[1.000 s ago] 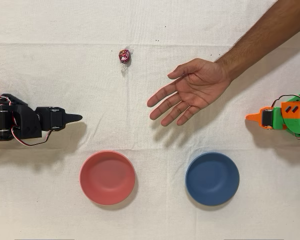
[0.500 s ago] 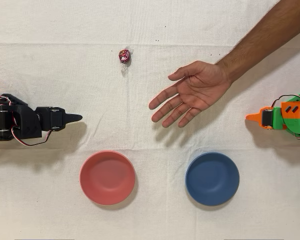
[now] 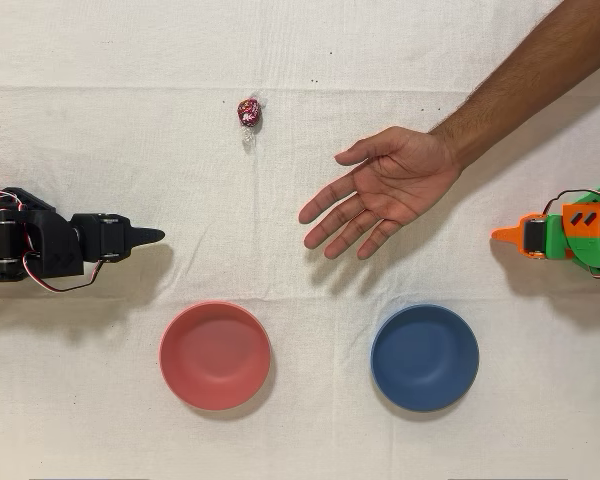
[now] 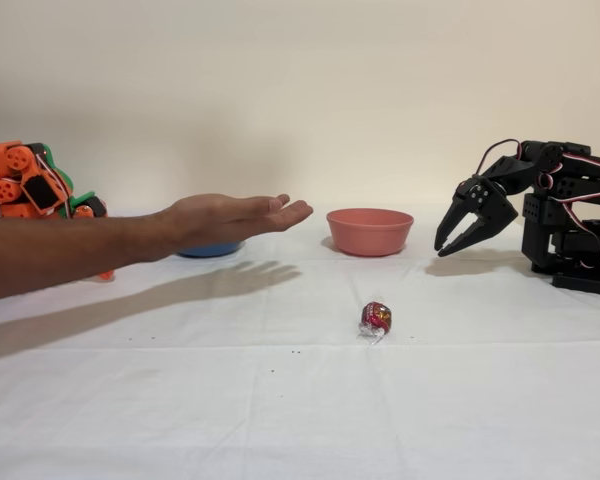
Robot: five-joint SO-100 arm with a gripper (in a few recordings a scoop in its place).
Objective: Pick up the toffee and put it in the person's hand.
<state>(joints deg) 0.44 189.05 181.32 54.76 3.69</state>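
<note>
One toffee [image 4: 375, 319] lies well apart from the black gripper [image 4: 459, 236], whose spread jaws hang empty, while the person's hand [image 4: 230, 217] hides half the blue bowl [image 4: 208, 250].

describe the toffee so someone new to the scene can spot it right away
In the overhead view, start at the pink bowl and go straight up past the black gripper. The toffee lies alone on the white cloth, left of the open hand: small, round, shiny red wrapper.

In the overhead view, the toffee [image 3: 248, 111] lies at eleven o'clock, the person's hand [image 3: 385, 190] at centre-right, the gripper [image 3: 148, 236] at nine.
</note>
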